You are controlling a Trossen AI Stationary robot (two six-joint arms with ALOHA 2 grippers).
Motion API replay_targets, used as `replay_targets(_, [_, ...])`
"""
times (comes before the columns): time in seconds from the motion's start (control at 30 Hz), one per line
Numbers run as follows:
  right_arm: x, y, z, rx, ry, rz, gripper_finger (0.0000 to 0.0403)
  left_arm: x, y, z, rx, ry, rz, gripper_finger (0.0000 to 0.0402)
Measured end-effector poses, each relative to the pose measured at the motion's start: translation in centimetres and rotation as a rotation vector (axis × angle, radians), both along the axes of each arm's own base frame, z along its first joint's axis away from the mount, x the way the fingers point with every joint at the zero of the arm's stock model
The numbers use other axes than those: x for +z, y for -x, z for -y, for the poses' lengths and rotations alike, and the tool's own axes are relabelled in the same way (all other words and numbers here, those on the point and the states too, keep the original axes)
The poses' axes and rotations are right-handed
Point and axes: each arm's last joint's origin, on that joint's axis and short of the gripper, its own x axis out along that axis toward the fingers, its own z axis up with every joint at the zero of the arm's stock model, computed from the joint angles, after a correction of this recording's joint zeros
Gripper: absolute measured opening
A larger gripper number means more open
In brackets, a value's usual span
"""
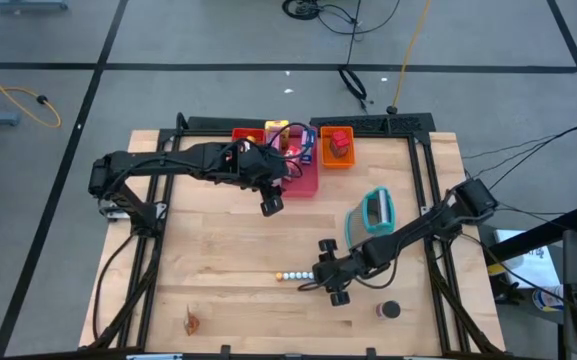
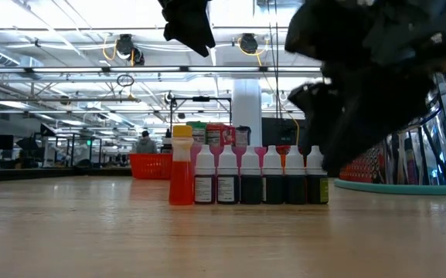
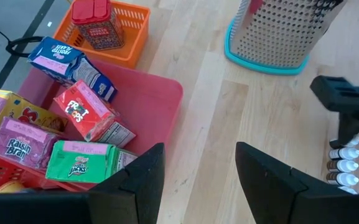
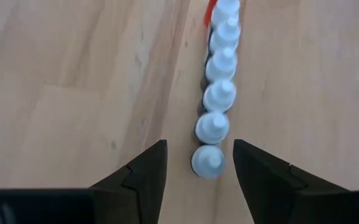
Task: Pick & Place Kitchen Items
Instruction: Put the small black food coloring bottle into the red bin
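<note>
A row of tiny white-capped bottles [image 1: 293,275] stands upright on the table, with an orange bottle [image 2: 180,174] at one end. My right gripper [image 4: 199,165] is open and hangs over the row's other end, one finger on each side of the last bottle [image 4: 208,160]. It touches nothing that I can see. My left gripper [image 3: 199,168] is open above bare table beside the pink tray [image 3: 157,102]. That tray holds blue, red, purple, green and yellow food boxes [image 3: 89,115]. A red block [image 3: 98,25] sits in the orange tray [image 1: 336,150]. The dark round can [image 1: 389,310] stands near the table's near edge.
The teal-and-white grater [image 1: 373,212] stands just behind my right arm. A red tray [image 1: 248,135] sits at the far edge beside the pink one. A small orange thing [image 1: 192,320] lies near the near-left corner. Bare wood spreads across the table's left and middle.
</note>
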Motion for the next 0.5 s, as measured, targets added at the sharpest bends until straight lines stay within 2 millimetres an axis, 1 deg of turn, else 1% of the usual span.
replay_targets(0.07, [-0.50, -0.04, -0.02, 0.000, 0.006, -0.013, 0.0176, 0.00, 0.00, 0.00, 0.000, 0.000, 0.000, 0.0196])
replay_targets(0.27, [-0.94, -0.17, -0.08, -0.003, 0.006, -0.019, 0.0165, 0.01, 0.00, 0.00, 0.001, 0.000, 0.001, 0.0196])
replay_targets(0.37, [-0.78, -0.28, -0.13, -0.002, 0.001, -0.005, 0.0149, 0.00, -0.01, 0.00, 0.001, 0.000, 0.001, 0.0196])
replay_targets(0.5, [-0.81, -0.27, -0.13, -0.001, 0.002, -0.005, 0.0118, 0.00, -0.01, 0.00, 0.001, 0.000, 0.001, 0.0196])
